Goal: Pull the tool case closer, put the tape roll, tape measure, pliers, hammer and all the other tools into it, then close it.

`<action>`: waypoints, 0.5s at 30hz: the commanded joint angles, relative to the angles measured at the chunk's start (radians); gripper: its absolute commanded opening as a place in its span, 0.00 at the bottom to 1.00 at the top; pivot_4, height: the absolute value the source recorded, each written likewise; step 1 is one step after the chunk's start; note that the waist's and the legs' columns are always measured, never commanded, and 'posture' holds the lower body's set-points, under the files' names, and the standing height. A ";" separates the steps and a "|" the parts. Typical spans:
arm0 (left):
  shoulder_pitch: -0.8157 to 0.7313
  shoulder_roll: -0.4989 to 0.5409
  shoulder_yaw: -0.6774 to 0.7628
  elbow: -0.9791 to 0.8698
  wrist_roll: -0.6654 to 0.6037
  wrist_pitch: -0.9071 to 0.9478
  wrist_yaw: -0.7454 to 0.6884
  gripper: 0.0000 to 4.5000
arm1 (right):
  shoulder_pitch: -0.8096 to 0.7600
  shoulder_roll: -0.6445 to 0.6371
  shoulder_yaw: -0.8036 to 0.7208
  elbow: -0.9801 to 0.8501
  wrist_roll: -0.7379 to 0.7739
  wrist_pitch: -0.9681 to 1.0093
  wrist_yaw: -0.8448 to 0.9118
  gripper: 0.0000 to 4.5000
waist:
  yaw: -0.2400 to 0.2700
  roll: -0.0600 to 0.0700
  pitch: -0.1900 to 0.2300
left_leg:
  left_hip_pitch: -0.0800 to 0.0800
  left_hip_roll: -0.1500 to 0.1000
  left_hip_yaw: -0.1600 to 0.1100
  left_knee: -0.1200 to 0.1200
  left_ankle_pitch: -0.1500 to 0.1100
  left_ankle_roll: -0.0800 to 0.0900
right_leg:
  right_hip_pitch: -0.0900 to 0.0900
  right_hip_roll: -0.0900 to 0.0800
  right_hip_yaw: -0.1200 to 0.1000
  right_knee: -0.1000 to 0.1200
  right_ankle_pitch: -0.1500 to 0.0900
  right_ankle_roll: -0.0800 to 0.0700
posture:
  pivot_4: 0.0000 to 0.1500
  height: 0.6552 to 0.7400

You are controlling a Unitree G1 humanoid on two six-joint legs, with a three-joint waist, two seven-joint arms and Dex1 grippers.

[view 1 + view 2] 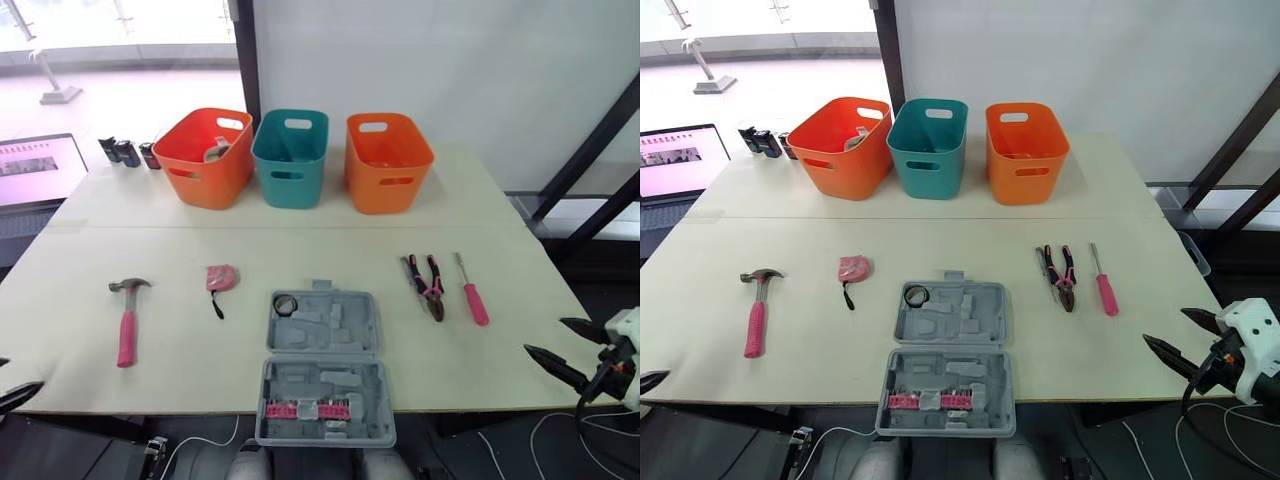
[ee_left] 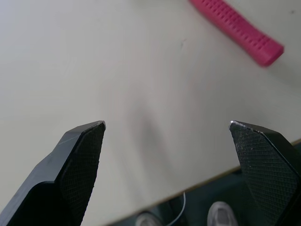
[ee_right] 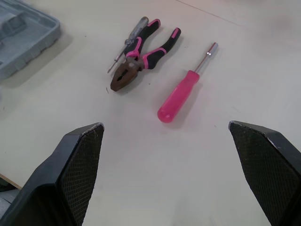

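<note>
While both tools hang wide open and empty at the near edge of the tabletop [image 1: 520, 240], the left tool [image 2: 167, 125] sits over bare surface by the front left corner, with the end of the hammer's pink handle showing beyond its fingers. The right tool [image 3: 167, 125] is off the front right corner, its fingers spread and pointing toward the pliers and the pink-handled screwdriver. The grey case [image 1: 325, 375] lies open at the middle of the front edge. Its near half juts a little past the edge and holds a row of pink bits [image 1: 305, 408]. In the far left corner of its far half lies the black tape roll [image 1: 286, 303]. Well to the left of the case, the hammer [image 1: 127, 315] lies flat with its head pointing away from the robot. Between hammer and case, a bit farther back, is the pink tape measure [image 1: 222, 278]. To the right of the case lie the pliers [image 1: 430, 287], with a thin screwdriver [image 1: 408, 268] touching their left side. The pink-handled screwdriver [image 1: 472, 292] lies just beside them on the right. Along the far side stand three bins in a row, close together: the left orange bin [image 1: 205, 155] with something grey inside, the teal bin [image 1: 290, 155] and the right orange bin [image 1: 388, 160]. A laptop [image 1: 35, 165] sits off to the far left.
</note>
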 commanded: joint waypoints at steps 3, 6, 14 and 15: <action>0.090 -0.162 0.043 -0.439 -0.127 0.186 0.130 0.98 | -0.058 0.008 0.067 -0.238 0.103 0.129 -0.072 1.00 | 0.000 0.000 0.000 | 0.001 0.001 0.000 0.000 0.000 0.000 | 0.000 0.001 0.000 0.001 0.000 0.000 | 1.00 1.00; 0.102 -0.280 0.025 -0.673 -0.146 0.277 0.279 0.98 | -0.139 0.018 0.157 -0.339 0.144 0.193 -0.123 1.00 | 0.002 -0.001 0.000 | 0.002 0.001 0.001 0.002 0.000 0.000 | 0.002 0.001 0.001 0.000 0.001 -0.001 | 1.00 1.00; -0.001 -0.634 -0.195 -1.030 -0.023 0.498 0.755 0.98 | -0.461 0.063 0.523 -0.426 0.138 0.268 -0.156 1.00 | 0.009 -0.002 -0.001 | 0.002 0.000 -0.002 0.004 0.001 0.001 | 0.006 0.002 0.002 -0.002 0.003 0.003 | 1.00 1.00; -0.021 -0.669 -0.210 -1.032 0.010 0.505 0.818 0.98 | -0.483 0.065 0.549 -0.424 0.131 0.268 -0.153 1.00 | 0.010 -0.002 -0.001 | 0.002 0.000 -0.002 0.004 0.001 0.001 | 0.006 0.003 0.002 -0.002 0.003 0.004 | 1.00 1.00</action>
